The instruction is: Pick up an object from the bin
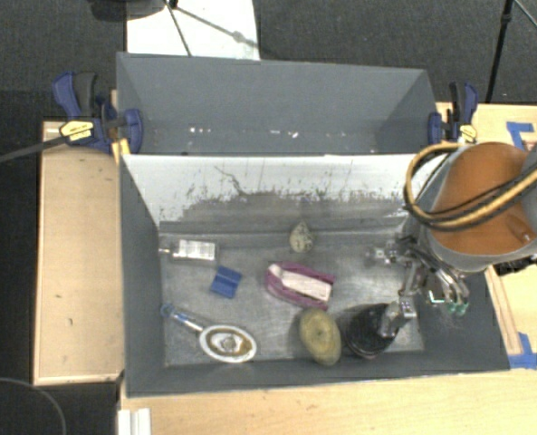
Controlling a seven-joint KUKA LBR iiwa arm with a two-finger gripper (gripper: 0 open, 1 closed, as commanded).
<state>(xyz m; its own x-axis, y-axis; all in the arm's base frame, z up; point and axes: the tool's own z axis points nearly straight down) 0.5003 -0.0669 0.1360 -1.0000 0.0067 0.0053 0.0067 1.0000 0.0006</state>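
Observation:
My gripper point(398, 313) hangs low in the bin's right part, under the orange-covered wrist. Its tip is at the upper right edge of a black rounded thing point(366, 332) lying near the front wall; whether it touches that thing I cannot tell. Just left of the black thing lies an olive-brown round pad point(320, 335). A purple and white packet point(299, 283) lies behind the pad, toward the bin's middle.
A small grey-green lump point(300, 237) rests at the foot of the back wall. At the left lie a blue block point(225, 283), a small clear bottle point(189, 250) and a round white-rimmed disc with a thin handle point(227, 343). The arm covers the back part of the bin's right wall.

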